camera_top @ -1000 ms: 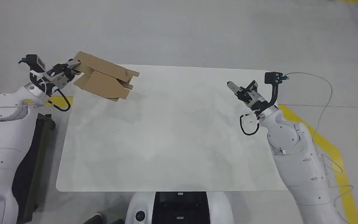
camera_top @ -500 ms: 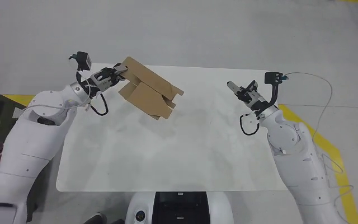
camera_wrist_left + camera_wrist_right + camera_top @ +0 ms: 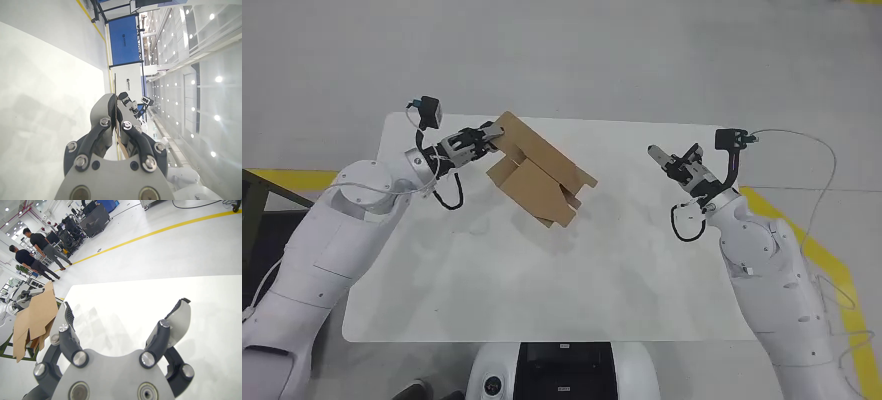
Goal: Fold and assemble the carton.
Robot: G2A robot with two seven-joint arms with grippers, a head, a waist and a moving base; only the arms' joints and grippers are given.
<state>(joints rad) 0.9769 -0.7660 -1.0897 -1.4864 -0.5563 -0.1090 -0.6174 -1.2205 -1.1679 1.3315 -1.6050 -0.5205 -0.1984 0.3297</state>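
A flattened brown carton (image 3: pixel 540 175) hangs over the table's far part, just left of centre, its flaps pointing toward the middle. My left gripper (image 3: pixel 488 141) is shut on the carton's far corner; in the left wrist view the cardboard edge (image 3: pixel 115 106) runs between the closed fingers of the left gripper (image 3: pixel 113 103). The right wrist view shows the carton (image 3: pixel 36 317) held up at the left side. My right gripper (image 3: pixel 674 160) hovers open over the table's far right part, with nothing between its fingers, as the right wrist view of the right gripper (image 3: pixel 124 309) confirms.
The white table (image 3: pixel 542 290) has rounded corners and bare surface across its middle and near side. A yellow floor line (image 3: pixel 782 215) runs beside the right edge. A dark frame (image 3: pixel 257 200) stands off the left edge.
My left arm has swung the carton rightward from the table's far left corner to over the far middle of the table. The right arm has kept still.
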